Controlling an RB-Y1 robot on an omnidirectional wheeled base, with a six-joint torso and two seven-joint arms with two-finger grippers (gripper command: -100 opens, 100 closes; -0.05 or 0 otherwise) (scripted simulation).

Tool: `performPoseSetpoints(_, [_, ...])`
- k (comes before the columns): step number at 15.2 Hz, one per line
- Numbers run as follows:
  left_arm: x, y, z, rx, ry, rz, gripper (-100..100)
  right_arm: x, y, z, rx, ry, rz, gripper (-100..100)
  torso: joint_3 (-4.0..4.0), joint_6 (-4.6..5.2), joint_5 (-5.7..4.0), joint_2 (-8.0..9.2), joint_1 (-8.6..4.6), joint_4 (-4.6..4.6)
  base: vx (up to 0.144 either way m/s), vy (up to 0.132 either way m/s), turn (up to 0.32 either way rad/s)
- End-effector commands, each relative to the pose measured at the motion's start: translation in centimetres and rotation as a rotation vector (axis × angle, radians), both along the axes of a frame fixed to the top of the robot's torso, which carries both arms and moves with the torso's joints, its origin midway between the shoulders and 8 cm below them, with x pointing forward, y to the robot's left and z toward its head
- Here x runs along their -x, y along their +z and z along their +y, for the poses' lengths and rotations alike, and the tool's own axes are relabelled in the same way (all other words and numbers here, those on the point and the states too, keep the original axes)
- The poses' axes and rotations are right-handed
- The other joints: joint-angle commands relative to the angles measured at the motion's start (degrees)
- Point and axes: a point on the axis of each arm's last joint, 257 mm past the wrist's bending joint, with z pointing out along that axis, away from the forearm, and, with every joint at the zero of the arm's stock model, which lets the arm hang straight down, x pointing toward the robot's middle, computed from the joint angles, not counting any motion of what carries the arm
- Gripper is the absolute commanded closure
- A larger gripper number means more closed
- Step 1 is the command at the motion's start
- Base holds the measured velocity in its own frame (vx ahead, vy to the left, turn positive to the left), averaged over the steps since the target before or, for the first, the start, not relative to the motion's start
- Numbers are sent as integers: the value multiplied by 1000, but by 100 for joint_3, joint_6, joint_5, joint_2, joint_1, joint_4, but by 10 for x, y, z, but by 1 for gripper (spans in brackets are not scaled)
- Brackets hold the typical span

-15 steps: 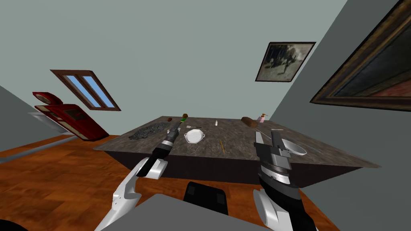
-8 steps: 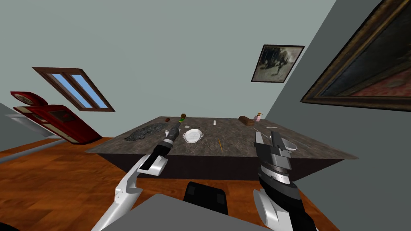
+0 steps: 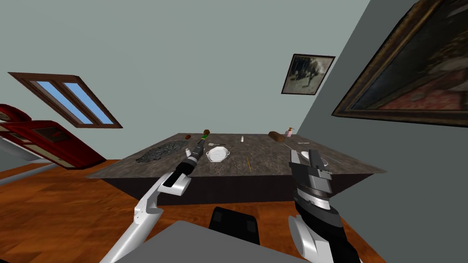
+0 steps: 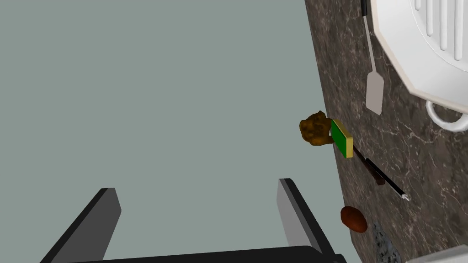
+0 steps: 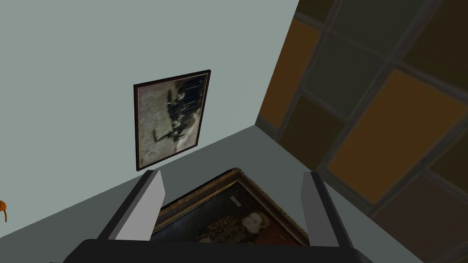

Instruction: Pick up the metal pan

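The pan (image 3: 217, 154) is white and eight-sided, with a ribbed bottom and a loop handle at each end. It lies on the dark marbled table (image 3: 274, 160) near its middle. My left gripper (image 3: 199, 146) reaches over the table's near edge, just left of the pan and apart from it. In the left wrist view this left gripper (image 4: 196, 187) is open and empty, pointing past the table's far edge at the grey wall, and the pan (image 4: 429, 50) lies off to one side. My right gripper (image 3: 304, 155) stands upright and open, away from the pan, with nothing between its fingers (image 5: 233, 176).
A spatula (image 4: 374, 91), green sponge (image 4: 341, 138), brown lump (image 4: 315, 129), dark thin tool (image 4: 381, 176) and brown oval (image 4: 353, 219) lie beyond the pan. A dark cloth (image 3: 162, 150), yellow stick (image 3: 248, 163), brown loaf (image 3: 276, 136), pink bottle (image 3: 289, 132) and white bowl (image 3: 323, 160) share the table.
My head view has swung, so window, red cabinet and pictures slid left. The left arm stays stretched beside the pan; the right arm has not moved.
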Motion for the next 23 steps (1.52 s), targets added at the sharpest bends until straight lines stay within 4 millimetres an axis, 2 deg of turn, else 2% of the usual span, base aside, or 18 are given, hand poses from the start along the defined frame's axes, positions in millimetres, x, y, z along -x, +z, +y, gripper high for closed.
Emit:
performPoseSetpoints(1, [-4, -6, 6, 12, 15, 35, -100, 0, 0, 0, 0, 0, 0, 0, 0, 0, 0, 0, 0, 0, -25, -14, -98])
performPoseSetpoints(14, [-17, -46, 39, 88, 113, 222, -100, 0, 0, 0, 0, 0, 0, 0, -1, -2, 0, -2, 1, 0, -16, -9, -67])
performPoseSetpoints(23, [-15, -75, 58, 138, 187, 349, -100, 0, 0, 0, 0, 0, 0, 0, -1, -3, 0, -1, 1, 0, -16, -10, -69])
